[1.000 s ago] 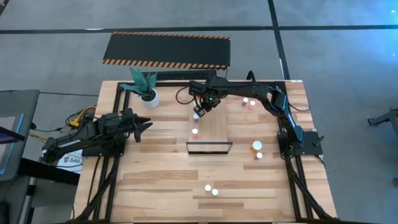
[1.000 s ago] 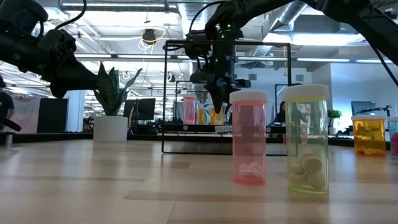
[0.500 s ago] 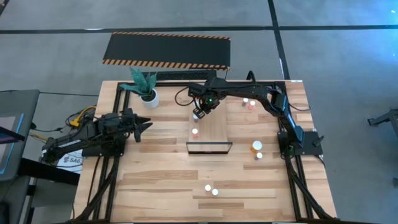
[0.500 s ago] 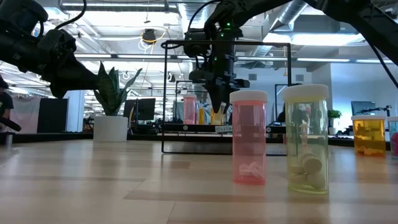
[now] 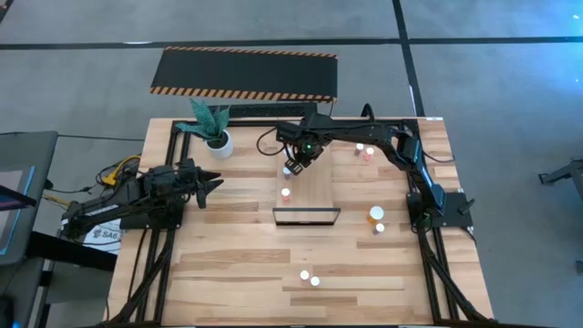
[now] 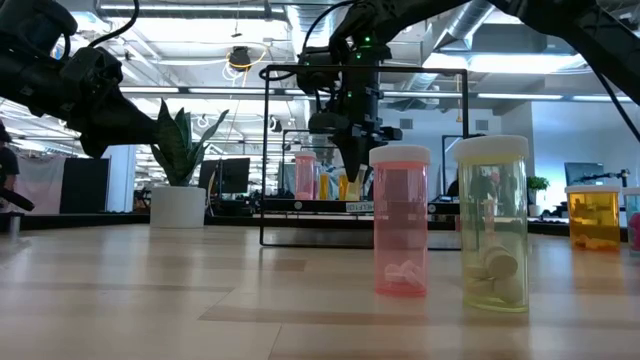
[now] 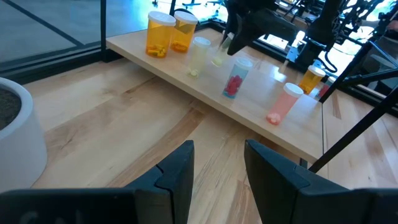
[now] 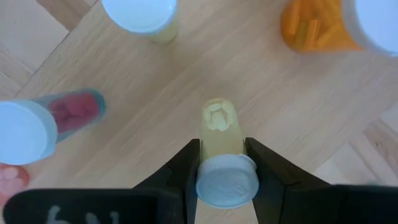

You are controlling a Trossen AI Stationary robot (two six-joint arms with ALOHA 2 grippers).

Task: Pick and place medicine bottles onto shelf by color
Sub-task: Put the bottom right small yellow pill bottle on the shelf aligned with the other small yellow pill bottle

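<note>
The plank table (image 5: 228, 255) carries the shelf (image 5: 314, 191), a pale board lying near the table's middle with its dark frame (image 5: 306, 216) at the near short end. The left arm waits well to the left of the shelf, its gripper (image 5: 211, 183) pointing toward it; its own wrist camera shows the left fingers (image 7: 177, 171) parted with nothing between them. The right arm reaches over the shelf's far left corner, and the right gripper (image 8: 222, 163) is closed around a yellowish bottle (image 8: 219, 124), gripping it just below its white cap, a hold that the overhead camera hides beneath the wrist. The white pot with a green plant (image 5: 217, 137) stands off the shelf's far left. The left wrist camera shows a row on the shelf: two orange bottles (image 7: 158, 36), a yellowish one (image 7: 199, 55), a red-filled one (image 7: 236, 79) and a pink one (image 7: 280, 103). The table-level camera alone shows a pink bottle (image 6: 400, 222) and a yellowish bottle (image 6: 492, 225) upright, side by side, on the table in front of the shelf.
</note>
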